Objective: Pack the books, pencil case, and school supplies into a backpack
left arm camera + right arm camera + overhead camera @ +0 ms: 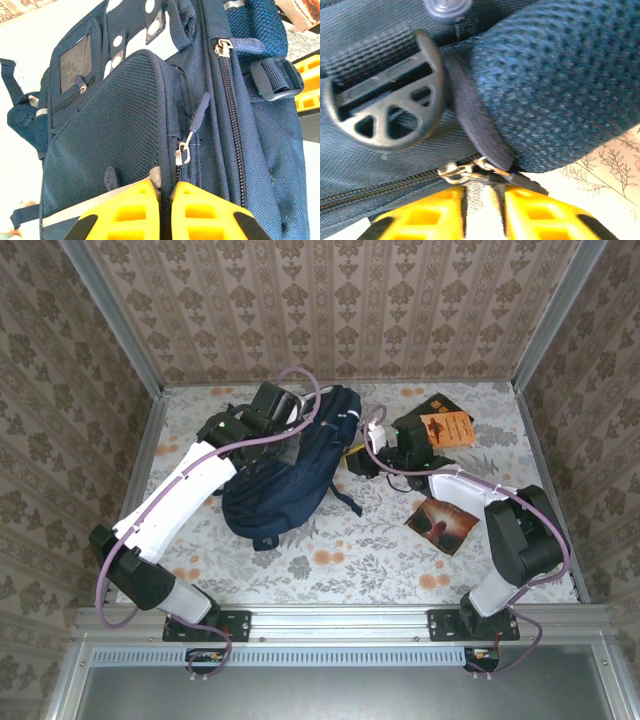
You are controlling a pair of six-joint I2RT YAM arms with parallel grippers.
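**Backpack** [285, 485] lying on the tabletop [350, 565] between the two arms, with both pincers at it. Left pincer [165, 189]: pads pressed together against the seam beside a mesh pocket [115, 125], with a zip slider [183, 152] just ahead of the tips. A pale sliver shows at the tips, but whether fabric is caught there cannot be made out, and the lower parts of the pads are cut off by the frame edge. Right pincer [482, 194]: a narrow gap, with patterned tabletop visible through it. A zipper pull [482, 137] with its metal ring lies across the tips; blur leaves contact uncertain. Ahead and left of this pincer sits a dark plastic buckle [385, 107]; ahead and right, mesh padding overhangs bare tabletop. From above, the left pincer is hidden under its own wrist at the backpack's far end. Behind the right pincer, toward the right wall, an orange book [447, 428] overlaps a largely covered black book [432, 403]. A reddish-brown book [442, 524] lies apart, nearer the arm bases. Open tabletop lies on the near side of the backpack, and walls stand close on three sides.
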